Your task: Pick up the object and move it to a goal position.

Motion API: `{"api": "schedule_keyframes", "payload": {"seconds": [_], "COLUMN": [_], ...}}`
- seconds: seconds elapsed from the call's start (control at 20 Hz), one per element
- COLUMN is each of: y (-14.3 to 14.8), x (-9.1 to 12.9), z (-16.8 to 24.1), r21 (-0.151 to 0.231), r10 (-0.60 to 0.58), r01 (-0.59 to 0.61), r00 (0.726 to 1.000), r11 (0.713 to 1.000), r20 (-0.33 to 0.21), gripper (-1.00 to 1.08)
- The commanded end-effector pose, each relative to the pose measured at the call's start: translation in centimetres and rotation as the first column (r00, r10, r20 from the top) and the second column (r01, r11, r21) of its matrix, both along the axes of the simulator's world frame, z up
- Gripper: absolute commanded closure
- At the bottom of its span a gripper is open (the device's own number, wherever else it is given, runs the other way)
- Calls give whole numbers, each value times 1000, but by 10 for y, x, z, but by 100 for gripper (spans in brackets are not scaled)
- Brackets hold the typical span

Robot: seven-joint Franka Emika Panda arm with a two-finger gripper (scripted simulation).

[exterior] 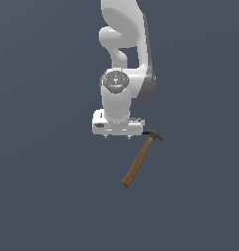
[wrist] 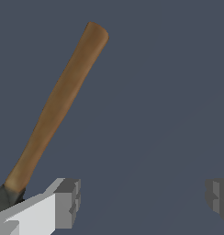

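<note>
The object is a small claw hammer with a brown wooden handle and a dark grey head, lying flat on the dark grey floor. In the exterior view my gripper hangs at the end of the white arm, just to the exterior view's left of the hammer's head. The wrist view shows the handle running away from one finger, with the head partly hidden behind that finger. My gripper is open. The hammer lies outside the gap between the fingers, and only bare floor is between them.
Only the plain dark grey floor surrounds the hammer and the arm. No other objects, containers or edges show in either view.
</note>
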State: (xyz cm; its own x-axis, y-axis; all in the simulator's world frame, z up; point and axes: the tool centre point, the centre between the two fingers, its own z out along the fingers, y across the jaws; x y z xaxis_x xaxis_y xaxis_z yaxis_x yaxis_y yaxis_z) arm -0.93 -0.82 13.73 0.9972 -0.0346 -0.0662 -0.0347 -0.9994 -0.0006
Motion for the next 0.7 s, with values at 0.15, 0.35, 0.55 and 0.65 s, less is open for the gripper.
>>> {"api": "schedule_keyframes", "payload": {"seconds": [0.15, 0.35, 0.55, 0.65], "y": [-3, -11, -15, -14], "x": [-1, -3, -4, -4], "z": [-2, -6, -7, -7], "r21": [-2, -6, -7, -7], "r10": [2, 14, 24, 24], "r01": [-2, -15, -24, -24], "r00": [1000, 1000, 999, 999], "r11": [1000, 1000, 1000, 1000], "r20": [-5, -21, -26, -26], "gripper": [-92, -92, -92, -92]}}
